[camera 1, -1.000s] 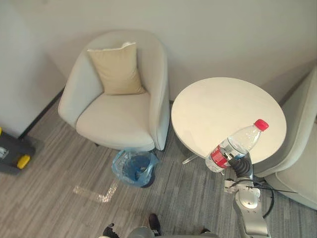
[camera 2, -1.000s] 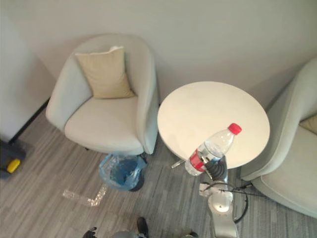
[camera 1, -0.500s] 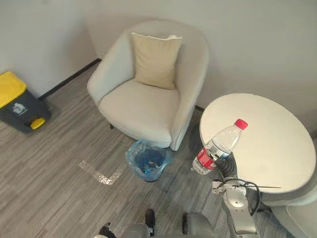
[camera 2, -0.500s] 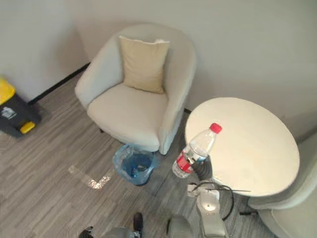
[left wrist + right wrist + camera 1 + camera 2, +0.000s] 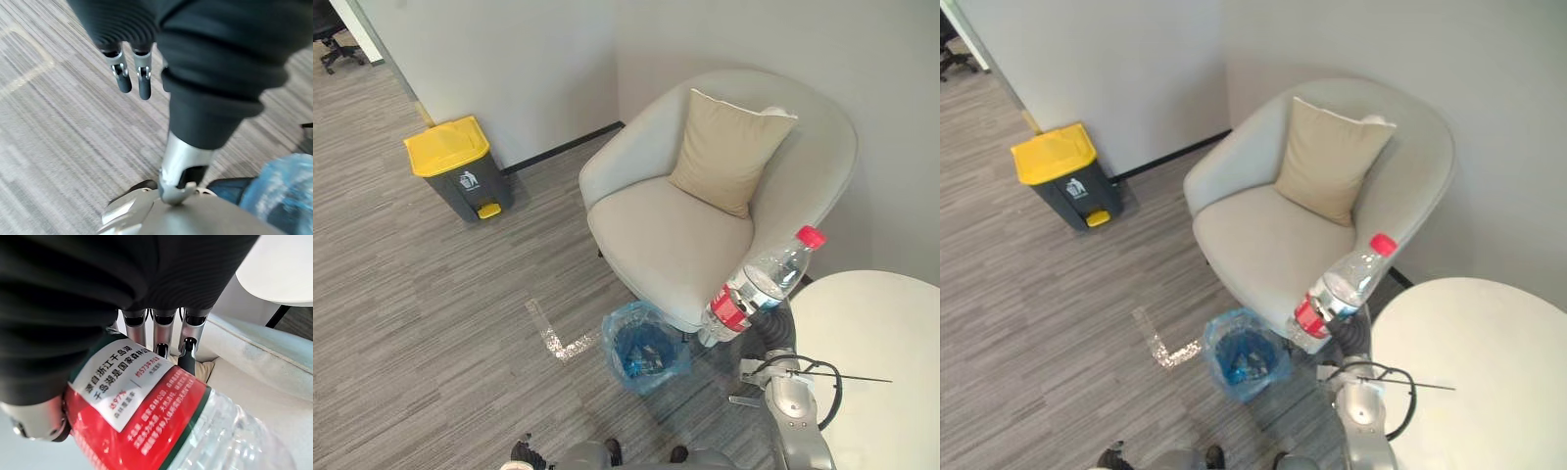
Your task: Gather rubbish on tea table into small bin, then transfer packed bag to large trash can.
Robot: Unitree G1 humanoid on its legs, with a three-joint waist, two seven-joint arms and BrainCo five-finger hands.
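A clear plastic water bottle [image 5: 759,285] with a red cap and red label is held tilted in the air, with my right hand [image 5: 769,326] shut round its lower part. In the right wrist view the fingers [image 5: 162,334] curl against the label [image 5: 140,402]. The bottle hangs between the armchair's front and the round tea table [image 5: 876,377]. The small bin [image 5: 644,351], lined with a blue bag, stands on the floor below and to the left of the bottle. My left hand [image 5: 131,73] hangs over the carpet with straight fingers, and the blue bag [image 5: 281,191] shows near it.
A large grey trash can with a yellow lid [image 5: 457,166] stands by the wall at the far left. A beige armchair [image 5: 705,225] with a tan cushion [image 5: 729,152] sits behind the small bin. Grey striped carpet lies between the bin and the trash can.
The camera has swung left: the table slid to the lower right and the yellow-lidded trash can came into view. The bottle stays in my right hand, now nearer the small bin.
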